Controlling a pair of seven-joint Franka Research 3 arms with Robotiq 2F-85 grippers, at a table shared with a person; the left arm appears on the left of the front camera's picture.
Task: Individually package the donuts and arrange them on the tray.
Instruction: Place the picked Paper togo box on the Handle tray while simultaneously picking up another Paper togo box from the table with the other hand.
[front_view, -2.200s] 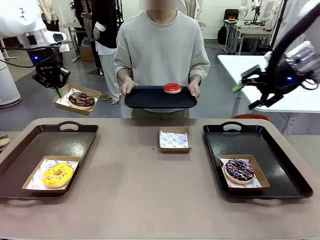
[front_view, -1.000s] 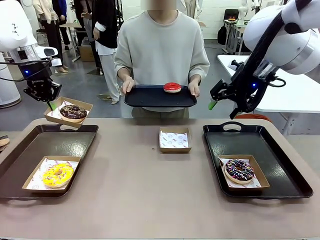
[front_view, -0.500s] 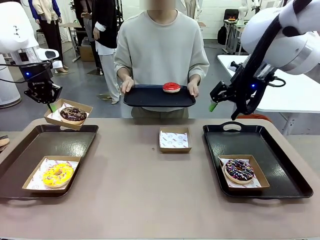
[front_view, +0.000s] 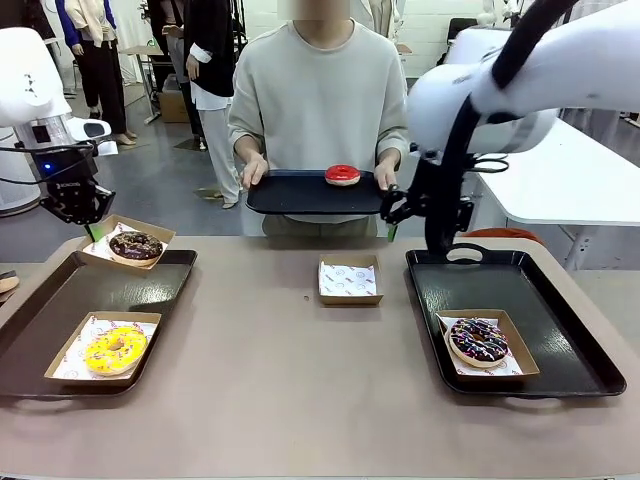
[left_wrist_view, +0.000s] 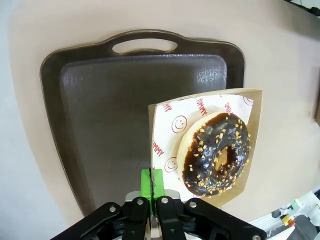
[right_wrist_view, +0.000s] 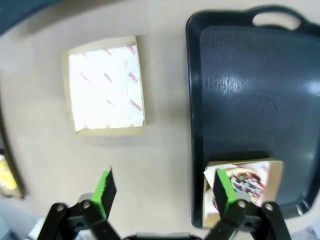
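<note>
There are four donuts, four boxes and three trays. A yellow donut sits boxed by the near edge of the left tray, and a sprinkled donut sits boxed by the near edge of the right tray. A red donut lies bare on a third tray, which a person holds beyond the far edge of the desk. An empty box sits mid-desk, toward that edge. The left hand is clamped on the rim of the fourth box, tilted over the left tray's far edge with a chocolate donut inside. The right hand is spread wide and holds nothing. The box paper reads "YUMMY" in red.
</note>
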